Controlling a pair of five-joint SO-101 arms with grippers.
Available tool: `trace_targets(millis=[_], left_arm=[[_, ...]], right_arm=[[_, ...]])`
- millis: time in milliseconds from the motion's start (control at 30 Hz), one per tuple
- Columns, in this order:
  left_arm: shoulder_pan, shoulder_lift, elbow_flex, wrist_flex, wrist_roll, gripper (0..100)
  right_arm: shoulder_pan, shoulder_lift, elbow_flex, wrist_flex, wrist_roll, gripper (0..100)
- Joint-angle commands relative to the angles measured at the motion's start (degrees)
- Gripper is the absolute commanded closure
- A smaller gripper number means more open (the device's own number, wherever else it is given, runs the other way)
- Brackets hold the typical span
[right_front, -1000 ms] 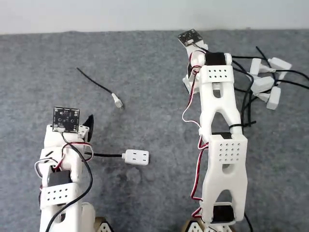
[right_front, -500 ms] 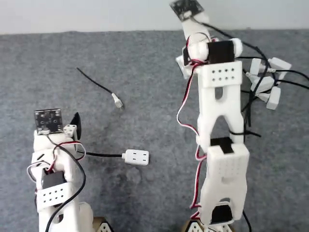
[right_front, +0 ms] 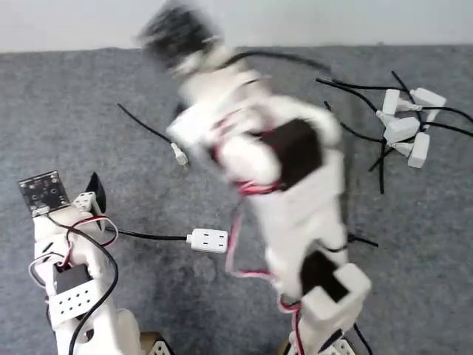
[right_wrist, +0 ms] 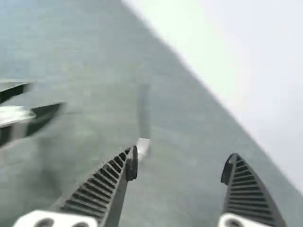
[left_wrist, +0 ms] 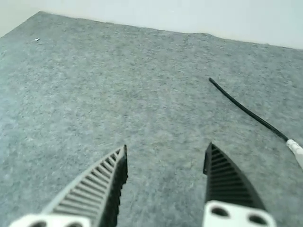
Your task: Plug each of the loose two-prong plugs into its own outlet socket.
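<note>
A white outlet block (right_front: 208, 240) lies on the grey mat, its black cord running toward the left arm. One loose plug (right_front: 179, 154) on a thin black cord lies further back, and also appears as the plug (left_wrist: 296, 150) and the blurred plug (right_wrist: 142, 145) in the wrist views. Several more white plugs (right_front: 403, 124) with tangled cords are heaped at the back right. My left gripper (left_wrist: 165, 158) is open over bare mat at the front left, with nothing in it. My right gripper (right_wrist: 181, 163) is open above the mat near the loose plug; the right arm (right_front: 273, 163) stretches blurred across the middle.
The grey mat (right_front: 89, 89) ends at a pale wall along the back. The left arm's base (right_front: 74, 296) stands at the front left. The other arm's gripper (right_wrist: 21, 116) shows blurred at the right wrist view's edge.
The right arm has swung fast from the plug heap at the back right over to the left, above the loose plug. The left arm has shifted a little leftward.
</note>
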Motion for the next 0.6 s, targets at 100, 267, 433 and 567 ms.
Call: trace_targets(millis=[100, 267, 433, 567], left_arm=[[-5.36, -0.62, -4.62, -1.58, 4.57, 76], [-5.89, -0.62, -4.79, -1.58, 4.57, 76], [-9.05, -0.70, -5.32, -2.55, 4.57, 76], [-11.16, -0.62, -5.67, -3.60, 4.57, 76]], right_arm=[[-8.31, 18.95, 4.92, -9.01, -2.37, 72.4], [-9.71, 31.43, 5.01, -16.22, -5.36, 72.4], [-10.15, 37.41, 5.01, -18.86, -5.19, 72.4], [-10.15, 41.10, 5.01, -19.38, -5.10, 72.4]])
